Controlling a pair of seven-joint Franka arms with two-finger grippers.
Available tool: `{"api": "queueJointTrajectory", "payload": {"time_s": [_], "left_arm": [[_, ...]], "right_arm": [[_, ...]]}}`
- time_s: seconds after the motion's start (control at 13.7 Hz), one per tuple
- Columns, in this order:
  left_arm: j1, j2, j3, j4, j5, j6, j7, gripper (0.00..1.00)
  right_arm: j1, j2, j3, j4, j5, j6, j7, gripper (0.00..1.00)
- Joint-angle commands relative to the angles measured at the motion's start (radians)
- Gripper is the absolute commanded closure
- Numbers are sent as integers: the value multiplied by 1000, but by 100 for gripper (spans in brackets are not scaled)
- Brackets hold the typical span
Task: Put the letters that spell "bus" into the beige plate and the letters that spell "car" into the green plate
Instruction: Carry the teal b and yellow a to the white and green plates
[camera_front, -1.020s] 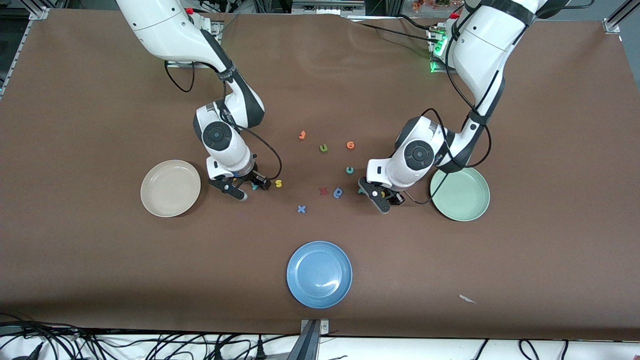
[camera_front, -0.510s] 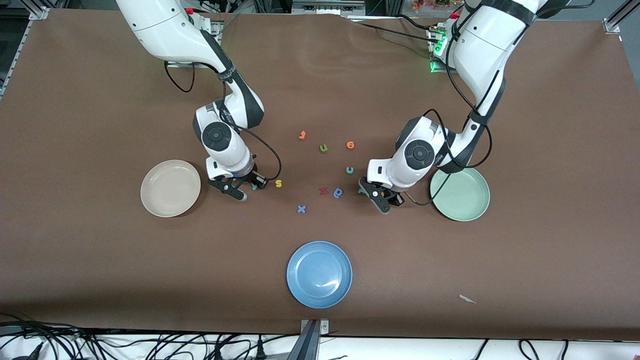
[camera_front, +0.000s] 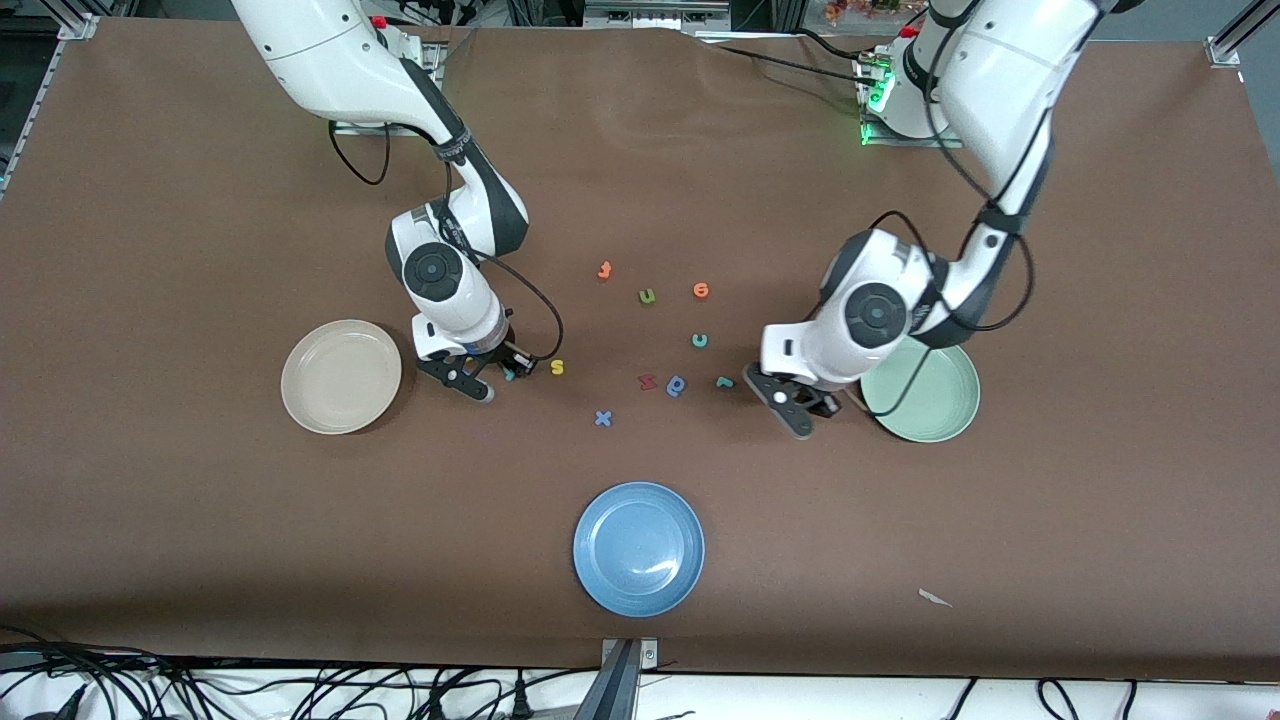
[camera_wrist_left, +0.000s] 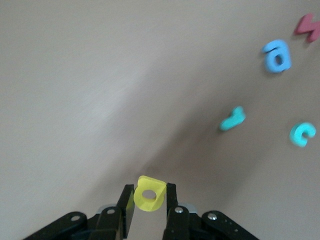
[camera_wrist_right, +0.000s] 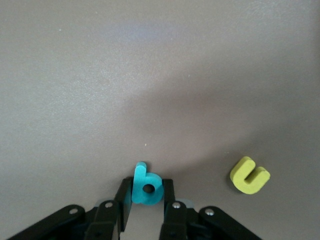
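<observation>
Yellow "a" (camera_wrist_left: 149, 194) pinched in left tool (camera_wrist_left: 150, 205), teal "b" (camera_wrist_right: 146, 186) in right tool (camera_wrist_right: 147, 200), only left wrist view showing the "a".

Even overhead light; soft shadows; left wrist view motion-blurred.

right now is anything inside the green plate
Nothing shows in the visible part of the green plate: no letters. The left arm covers the plate's edge toward the table's middle, so that bit cannot be checked.
</observation>
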Motion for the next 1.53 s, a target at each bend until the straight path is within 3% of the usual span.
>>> {"api": "queueJointTrajectory", "payload": {"time_s": [0.0,0.22,0.44,0.58,0.66,0.8,0.87,0.95,1.17,1.46], "left_arm": [[107,-68,-8,-27,32,-118,8,93],[199,-84,-5,-49,38,-151,8,92],[265,-41,-6,-49,95,-145,37,91],[271,-18,-6,-49,96,-136,37,89],[277,-13,-6,-49,96,-133,37,84],[280,2,-6,-49,95,-131,38,60],[285,2,-8,-47,93,-131,37,24],[282,-1,-8,-43,93,-136,38,0],[253,-33,-20,-32,92,-147,20,0],[240,-64,-122,-18,81,-151,-107,0]], "right_arm": [[-5,17,3,18,10,-3,-15,76],[-5,11,2,82,10,-112,-16,76],[-36,-18,-9,185,15,-342,-101,76],[-80,-75,-26,174,13,-417,-223,76],[-81,-96,-59,167,13,-460,-283,76],[-81,-145,-116,122,6,-474,-393,76],[-81,-168,-148,95,4,-473,-459,76],[-81,-185,-187,65,3,-468,-533,76],[-81,-240,-274,-65,3,-374,-705,76],[-81,-314,-336,-287,4,-121,-812,74]]}}
